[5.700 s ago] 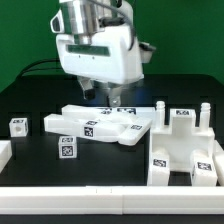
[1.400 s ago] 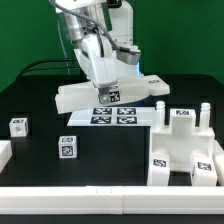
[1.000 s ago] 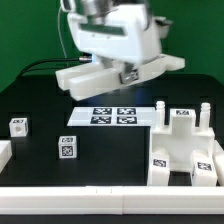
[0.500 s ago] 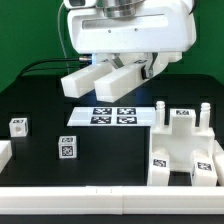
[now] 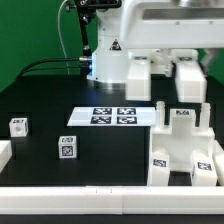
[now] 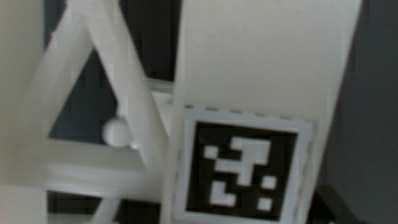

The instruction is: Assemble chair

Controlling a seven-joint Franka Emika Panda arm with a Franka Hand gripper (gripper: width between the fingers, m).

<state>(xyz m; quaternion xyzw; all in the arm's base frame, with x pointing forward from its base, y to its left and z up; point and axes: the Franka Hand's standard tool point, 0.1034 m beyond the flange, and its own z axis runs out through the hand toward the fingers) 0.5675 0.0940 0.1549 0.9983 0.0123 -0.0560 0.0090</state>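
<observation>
Chair slab [image 5: 187, 80]: white, tagged, hanging in the air over the black table [image 5: 40, 100], clamped between part-closed jaws; its tag shows in the lower middle of the wrist view.
Marker board [image 5: 112, 116]: flat on the table.
Blocky chair piece [image 5: 185, 150]: exterior view's right.
Tagged cubes [image 5: 18, 126] [image 5: 66, 150]: exterior view's left, apart.

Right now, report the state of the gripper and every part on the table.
slab: held by the gripper, clear of the table.
gripper: shut on the slab, raised.
marker board: flat on the table.
far cube: resting on the table, untouched.
near cube: resting on the table, untouched.
blocky piece: standing on the table, untouched.
</observation>
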